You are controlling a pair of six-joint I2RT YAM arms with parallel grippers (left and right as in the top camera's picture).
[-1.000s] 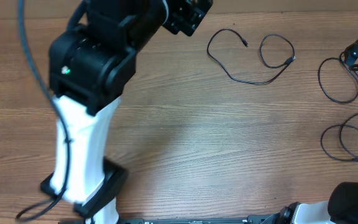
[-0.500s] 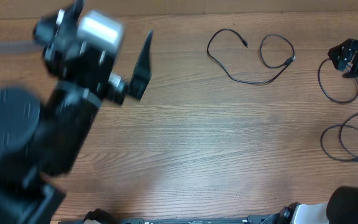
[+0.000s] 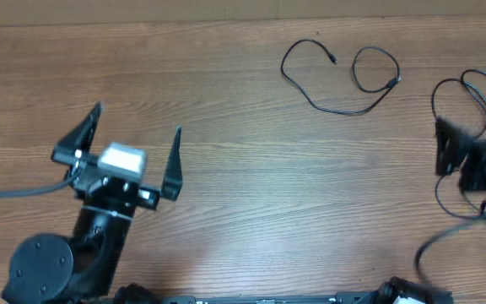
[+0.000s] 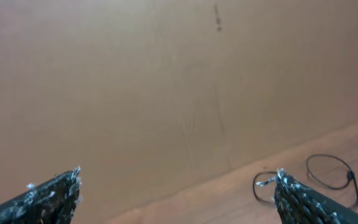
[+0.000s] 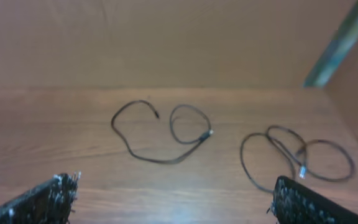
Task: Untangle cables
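Two black two-finger claws sit at opposite edges of the overhead view, above a brown wood-grain table (image 3: 251, 194). At the lower left, the left gripper (image 3: 137, 118) has its jaws spread wide and holds nothing; its two dark fingers (image 3: 173, 162) point toward the top of the frame. In the left wrist view the toothed fingertips (image 4: 58, 190) show in the bottom corners, apart from each other, in front of a plain tan cardboard wall (image 4: 166, 81).

In the upper centre of the overhead view lies a thin black cord with small plugs at its ends (image 3: 342, 111). It rests flat on the wood in one open curve and one small loop, alone and well apart from both claws.

Further right, near the right edge, a looped bundle of thin black cords (image 5: 289, 151) lies on the table. In the right wrist view its loops overlap and cross each other at the right of centre. How many cords it contains cannot be told.

At the far right of the overhead view, the right gripper (image 5: 173, 190) is blurred, close to that bundle. The right wrist view shows its fingertips in the bottom corners, jaws spread wide, nothing between them.
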